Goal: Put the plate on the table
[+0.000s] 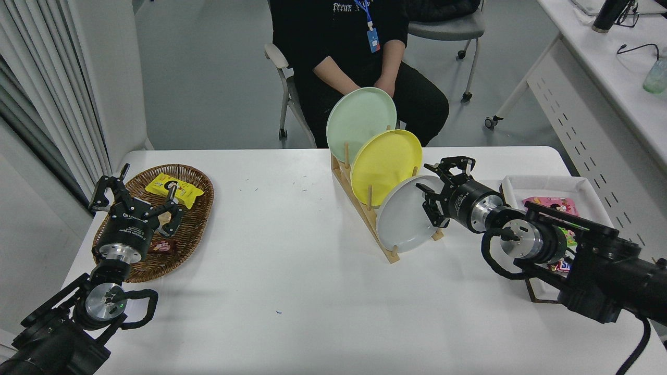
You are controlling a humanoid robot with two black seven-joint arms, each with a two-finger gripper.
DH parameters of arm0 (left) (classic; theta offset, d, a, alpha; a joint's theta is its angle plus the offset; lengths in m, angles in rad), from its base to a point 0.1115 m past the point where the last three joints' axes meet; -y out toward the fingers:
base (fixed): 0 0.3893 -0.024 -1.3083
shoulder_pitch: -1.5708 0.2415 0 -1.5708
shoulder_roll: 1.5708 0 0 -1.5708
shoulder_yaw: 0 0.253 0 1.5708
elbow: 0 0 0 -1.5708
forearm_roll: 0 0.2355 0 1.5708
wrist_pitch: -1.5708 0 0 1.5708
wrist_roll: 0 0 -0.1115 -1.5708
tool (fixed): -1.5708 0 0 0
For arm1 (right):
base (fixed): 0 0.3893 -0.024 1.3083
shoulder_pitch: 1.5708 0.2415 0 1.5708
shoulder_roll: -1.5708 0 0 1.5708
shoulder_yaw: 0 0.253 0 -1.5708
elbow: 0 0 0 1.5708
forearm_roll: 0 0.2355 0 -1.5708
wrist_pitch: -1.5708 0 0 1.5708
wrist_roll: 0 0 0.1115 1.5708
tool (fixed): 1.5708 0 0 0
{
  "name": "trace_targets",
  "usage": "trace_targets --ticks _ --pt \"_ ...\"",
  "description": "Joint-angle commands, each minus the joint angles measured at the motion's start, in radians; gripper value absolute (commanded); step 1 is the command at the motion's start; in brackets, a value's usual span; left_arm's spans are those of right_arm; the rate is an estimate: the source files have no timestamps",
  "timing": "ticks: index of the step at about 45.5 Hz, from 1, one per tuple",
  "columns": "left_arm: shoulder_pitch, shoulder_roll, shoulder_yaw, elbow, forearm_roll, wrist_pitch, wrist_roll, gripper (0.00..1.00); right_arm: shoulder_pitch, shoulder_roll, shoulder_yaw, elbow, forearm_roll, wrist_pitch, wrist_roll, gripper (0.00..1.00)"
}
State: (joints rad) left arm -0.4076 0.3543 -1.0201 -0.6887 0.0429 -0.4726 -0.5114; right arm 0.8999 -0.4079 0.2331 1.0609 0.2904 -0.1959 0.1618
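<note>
Plate (405,219) stood frontmost in your rack (365,208), yellow plate (385,165) behind; right gripper (435,194) spread beside its rim; left gripper (136,195) spread over basket (195,219); white table (292,271).

Two black arms, matte housings. Left end effector (134,195): black linkage fingers, cylindrical black body with small white lettering, silver metal collar below, round silver joint cap with green light, black cable loop beside it. Right end effector (443,192): same black linkage fingers, black barrel with faint white print, polished silver ring, second silver disc-shaped joint, black cable looping under it, boxy black forearm behind, thin green mark on top edge, black cable trailing at lower right.
</note>
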Motion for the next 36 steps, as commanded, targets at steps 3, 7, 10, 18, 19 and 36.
trace_targets --ticks 3,7,10,18,19,36 --pt "0.0 0.0 0.0 0.0 0.0 0.0 -0.001 0.98 0.004 0.018 0.0 -0.012 -0.014 -0.002 -0.001 0.35" --pt "0.0 0.0 0.0 0.0 0.0 0.0 0.001 0.98 0.004 0.018 0.0 -0.012 -0.016 -0.002 -0.001 0.32" --pt "0.0 -0.002 0.0 0.0 0.0 -0.001 -0.001 0.98 0.004 0.018 0.0 -0.012 -0.016 -0.002 0.001 0.32" --pt "0.0 0.0 0.0 0.0 0.0 0.0 -0.001 0.98 0.004 0.023 0.0 -0.012 -0.016 -0.002 0.001 0.31" --pt "0.0 0.0 0.0 0.0 0.0 0.0 0.001 0.98 0.004 0.023 0.0 -0.012 -0.016 -0.002 0.001 0.3" --pt "0.0 0.0 0.0 0.0 0.0 0.0 0.001 0.98 0.005 0.024 0.0 -0.01 -0.017 -0.002 0.001 0.21"
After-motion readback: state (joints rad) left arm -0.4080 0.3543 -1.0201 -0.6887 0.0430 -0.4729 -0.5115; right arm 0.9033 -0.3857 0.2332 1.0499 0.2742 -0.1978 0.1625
